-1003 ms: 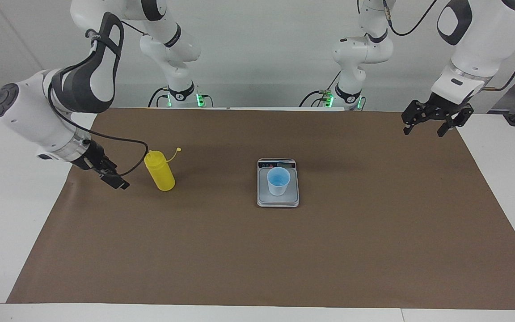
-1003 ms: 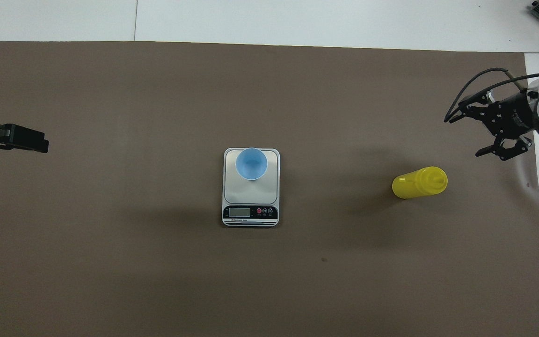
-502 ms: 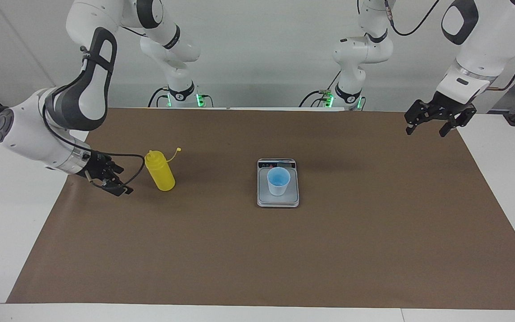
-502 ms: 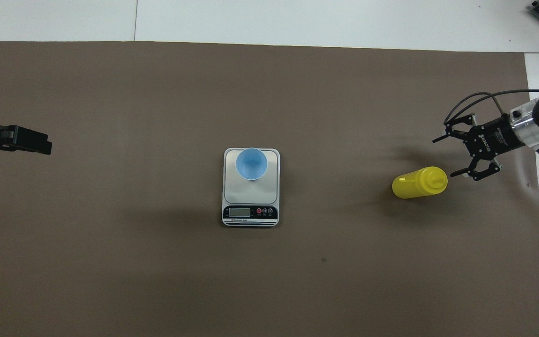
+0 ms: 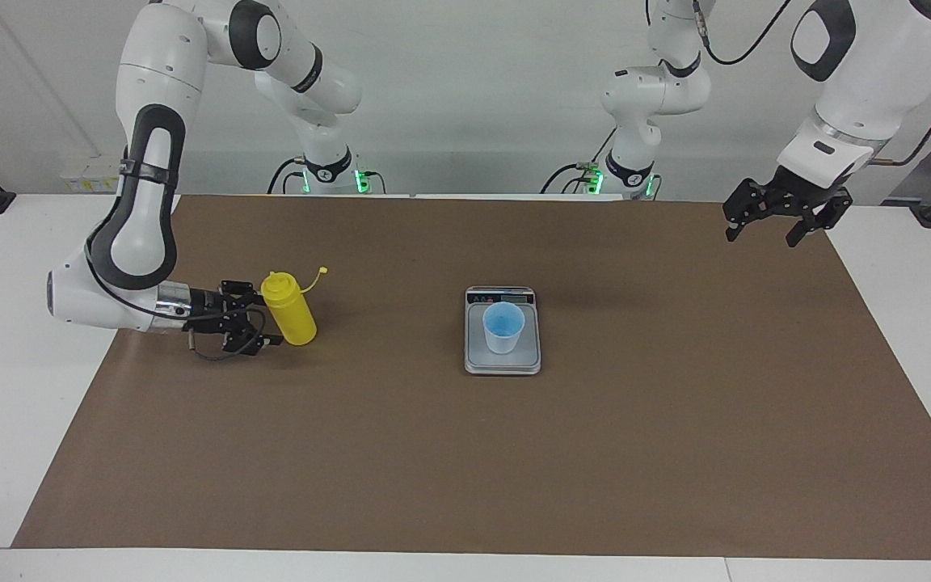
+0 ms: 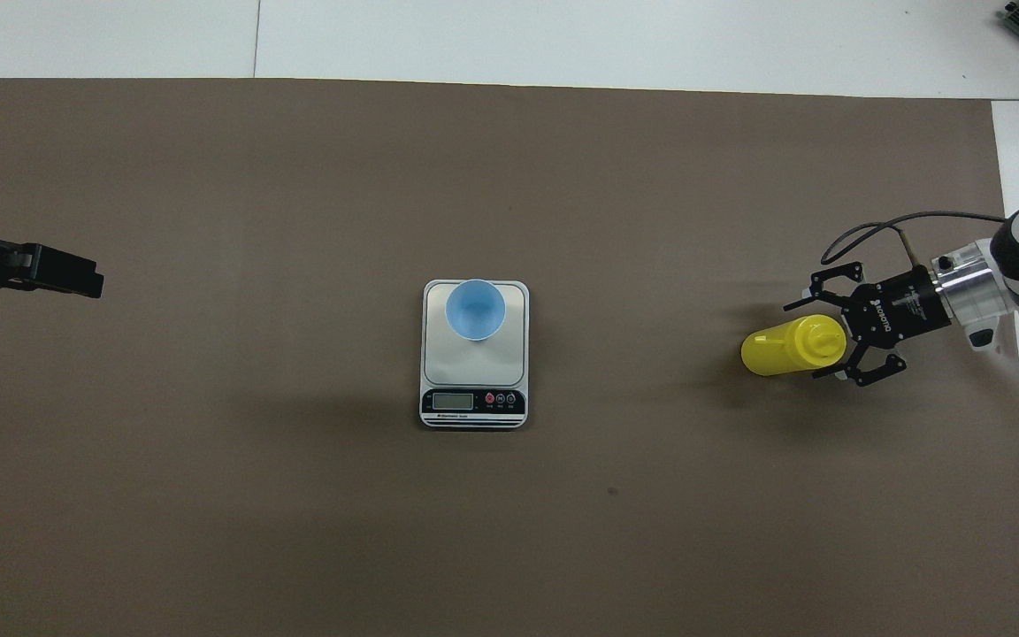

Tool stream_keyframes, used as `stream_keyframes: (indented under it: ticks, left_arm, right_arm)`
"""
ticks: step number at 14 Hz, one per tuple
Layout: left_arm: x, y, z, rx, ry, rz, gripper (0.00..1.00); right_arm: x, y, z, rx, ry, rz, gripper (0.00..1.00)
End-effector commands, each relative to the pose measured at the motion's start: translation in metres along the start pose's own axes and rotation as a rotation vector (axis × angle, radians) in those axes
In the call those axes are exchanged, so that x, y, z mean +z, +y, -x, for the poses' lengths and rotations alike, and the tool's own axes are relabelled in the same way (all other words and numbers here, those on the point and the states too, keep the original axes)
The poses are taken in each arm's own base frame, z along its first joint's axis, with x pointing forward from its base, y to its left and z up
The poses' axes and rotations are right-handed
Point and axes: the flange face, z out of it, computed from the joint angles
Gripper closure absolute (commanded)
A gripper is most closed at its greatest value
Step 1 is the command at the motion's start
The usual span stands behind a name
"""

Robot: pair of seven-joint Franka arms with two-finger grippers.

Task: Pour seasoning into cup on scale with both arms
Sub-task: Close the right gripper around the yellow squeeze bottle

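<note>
Yellow plastic seasoning bottle (image 5: 289, 311), stood upright at mid-height of the facing frame toward the right arm's end, cap off its nozzle, ready for pouring

Came in low and sideways, right gripper (image 5: 259, 319), jaws spread wide just beside the bottle's body, nothing clamped; probably lined up so for a side grasp that allows tipping

Sat at frame centre, cup (image 5: 503, 326) on scale (image 5: 482, 360), well apart from the bottle

Waited in the upper corner, left gripper (image 5: 777, 222), jaws apart, empty
</note>
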Motion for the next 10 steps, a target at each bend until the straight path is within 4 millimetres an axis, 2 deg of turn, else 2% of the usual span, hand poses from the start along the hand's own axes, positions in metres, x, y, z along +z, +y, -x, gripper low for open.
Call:
stream_keyframes:
  ticks: [1, 2, 3, 4, 5, 6, 7, 8, 10]
  left_arm:
    - [0.0, 0.0, 0.003, 0.025, -0.015, -0.002, 0.0]
    - [0.0, 0.0, 0.005, 0.02, -0.027, -0.003, 0.0]
    - [0.0, -0.002, 0.009, 0.014, -0.055, -0.003, 0.0]
    - [-0.004, -0.006, 0.011, 0.013, -0.067, -0.015, 0.0]
    - [-0.012, -0.009, 0.012, 0.009, -0.067, -0.019, 0.0]
    - [-0.02, -0.006, 0.012, 0.013, -0.071, -0.018, 0.0]
    - [-0.02, -0.001, 0.011, 0.016, -0.068, -0.018, 0.0]
    - [-0.019, 0.0, 0.011, 0.019, -0.069, -0.019, 0.0]
    - [-0.018, -0.001, 0.011, 0.019, -0.071, -0.02, 0.0]
  right_arm:
    - [0.006, 0.015, 0.01, 0.02, -0.042, -0.02, 0.0]
    - [0.009, 0.013, 0.013, 0.006, -0.043, -0.014, 0.03]
    - [0.01, 0.011, 0.015, 0.0, -0.042, -0.014, 0.52]
    - [0.013, 0.007, 0.018, 0.015, -0.052, -0.029, 0.89]
    - [0.009, 0.004, 0.018, 0.058, -0.046, -0.056, 1.0]
    - [0.004, 0.001, 0.017, 0.121, -0.022, -0.085, 1.0]
    - [-0.001, -0.002, 0.021, 0.178, 0.0, -0.107, 1.0]
    - [-0.003, -0.008, 0.032, 0.212, 0.021, -0.121, 1.0]
    - [-0.009, -0.026, 0.074, 0.257, 0.086, -0.167, 1.0]
